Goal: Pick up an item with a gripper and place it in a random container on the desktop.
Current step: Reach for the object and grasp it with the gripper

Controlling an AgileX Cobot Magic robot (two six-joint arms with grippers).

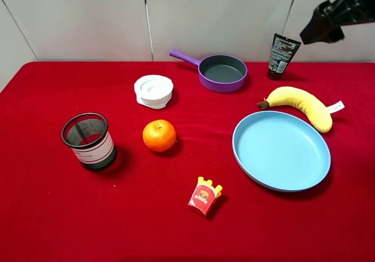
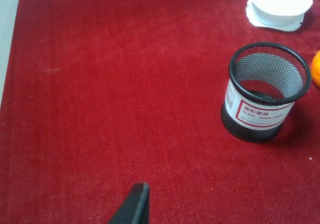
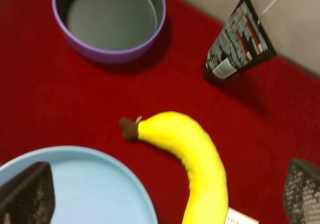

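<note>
Your right pincer [image 3: 170, 166] hangs high over the far right corner of the bench [image 1: 146, 227] with its two meshed fingers [image 3: 30, 194] spread wide and nothing between them. Directly beneath it lies the yellow plush banana [image 1: 302, 105], curving along the far right rim of the blue plate [image 1: 281, 150]. The black tube [image 1: 283, 55] you are after stands upright on its cap at the far edge of the bench, beyond the banana and clear of the fingers, untouched. Just left of the tube sits the purple pan [image 1: 221, 73], its handle pointing left. Farther left you find a white round piece [image 1: 153, 91], and nearer than that an orange [image 1: 159, 135]. A toy fries packet [image 1: 204, 196] lies near the front, left of the plate. The black mesh cup [image 1: 89, 140] stands upright on the left, well apart from the tube. Your left pincer [image 2: 134, 208] shows only one dark fingertip above bare red cloth left of the cup, so you cannot tell whether it is spread or pressed together.
</note>
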